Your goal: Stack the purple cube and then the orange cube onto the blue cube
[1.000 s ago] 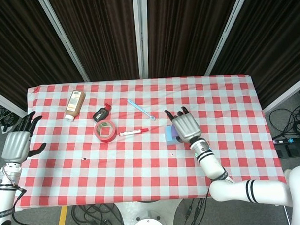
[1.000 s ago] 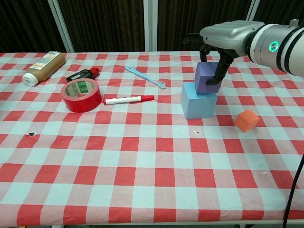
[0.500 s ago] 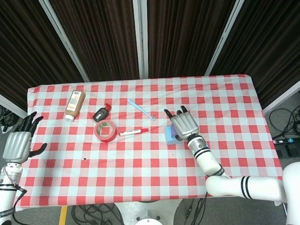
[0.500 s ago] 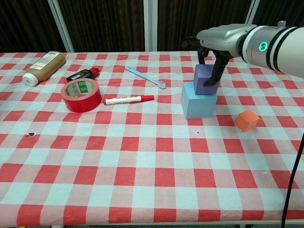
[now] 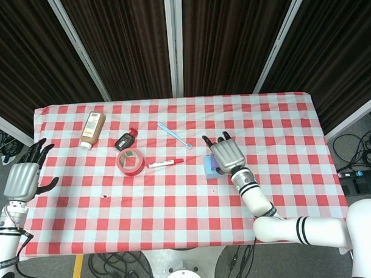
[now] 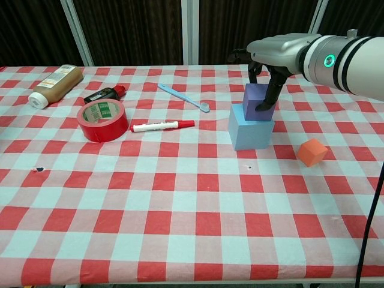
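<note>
In the chest view the purple cube (image 6: pixel 254 99) sits on top of the blue cube (image 6: pixel 249 129), right of the table's middle. My right hand (image 6: pixel 273 57) reaches over it from the right and grips it, with fingers (image 6: pixel 266 96) down its front and back faces. The orange cube (image 6: pixel 312 152) lies on the cloth to the right of the blue cube. From the head view my right hand (image 5: pixel 226 156) covers the purple cube, only an edge of the blue cube (image 5: pixel 207 168) shows, and the orange cube is hidden. My left hand (image 5: pixel 21 179) hovers open at the table's left edge.
A red tape roll (image 6: pixel 103 120), a red-capped marker (image 6: pixel 162 126), a small dark bottle (image 6: pixel 105 93), a brown bottle (image 6: pixel 55 84) and a light blue spoon (image 6: pixel 183 96) lie on the left half of the checkered tablecloth (image 6: pixel 180 198).
My right hand has carried the purple cube a little left and lowered it squarely onto the blue cube. The left hand has not moved.
</note>
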`<state>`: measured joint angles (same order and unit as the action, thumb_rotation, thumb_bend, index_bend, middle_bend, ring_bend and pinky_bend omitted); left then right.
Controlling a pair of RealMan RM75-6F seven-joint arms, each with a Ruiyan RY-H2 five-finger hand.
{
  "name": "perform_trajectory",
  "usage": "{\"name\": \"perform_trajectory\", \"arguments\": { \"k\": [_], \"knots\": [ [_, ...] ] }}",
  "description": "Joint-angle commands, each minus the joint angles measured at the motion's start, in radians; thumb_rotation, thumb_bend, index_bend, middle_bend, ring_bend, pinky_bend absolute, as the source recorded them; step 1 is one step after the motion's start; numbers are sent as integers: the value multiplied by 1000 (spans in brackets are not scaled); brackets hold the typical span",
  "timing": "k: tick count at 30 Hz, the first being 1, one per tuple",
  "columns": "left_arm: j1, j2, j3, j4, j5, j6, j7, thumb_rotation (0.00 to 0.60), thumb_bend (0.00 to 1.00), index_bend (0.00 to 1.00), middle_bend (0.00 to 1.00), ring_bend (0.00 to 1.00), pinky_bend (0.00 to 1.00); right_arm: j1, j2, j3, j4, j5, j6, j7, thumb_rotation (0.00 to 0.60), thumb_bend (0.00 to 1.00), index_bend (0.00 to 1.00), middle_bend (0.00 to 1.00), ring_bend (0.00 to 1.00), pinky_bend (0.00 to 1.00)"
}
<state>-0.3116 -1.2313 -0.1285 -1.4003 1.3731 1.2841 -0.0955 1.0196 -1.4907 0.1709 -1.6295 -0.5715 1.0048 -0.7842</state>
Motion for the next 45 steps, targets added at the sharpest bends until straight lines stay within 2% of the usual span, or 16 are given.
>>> {"name": "perform_trajectory", "arguments": {
  "k": [1,7,12,18,20,23,27,32,38,45],
  "knots": [
    [0,-1,-1,1,-1,1,0,600,311,166,109,89,235,2,2,-2,0,-1,-5,4,600,126,49,396,205,88],
    [0,-1,0,2,0,1,0,600,311,167,109,89,234,5,13,-7,-3,-13,-20,21,600,109,16,336,131,84],
    [1,-1,-1,1,0,3,1,600,311,167,109,89,234,-1,36,-6,-38,-44,-1,38,600,106,4,309,119,79],
    [0,1,0,-2,5,6,1,600,311,167,109,89,234,-75,108,-37,-132,-181,168,40,600,106,4,316,118,80],
    [1,1,1,-3,5,5,3,600,311,167,109,89,234,-113,128,-61,-136,-220,238,27,600,105,4,321,118,78],
    [1,1,1,-5,7,8,5,600,311,167,109,89,234,-170,154,-88,-122,-228,280,45,600,106,3,325,119,76],
    [0,-1,2,-5,12,10,11,600,311,167,109,89,234,-236,189,-135,-97,-244,253,110,600,107,2,333,127,74],
    [-3,-6,7,-2,14,1,19,600,310,167,109,89,234,-305,175,-199,-42,-337,219,189,600,110,2,354,132,73],
    [-5,-9,10,-4,19,2,25,600,311,167,108,89,234,-347,128,-229,-10,-432,200,222,600,113,11,372,133,73],
    [-4,-5,9,-11,22,7,22,600,311,167,109,89,234,-364,105,-242,2,-470,154,202,600,115,11,361,128,72]
  ]
}}
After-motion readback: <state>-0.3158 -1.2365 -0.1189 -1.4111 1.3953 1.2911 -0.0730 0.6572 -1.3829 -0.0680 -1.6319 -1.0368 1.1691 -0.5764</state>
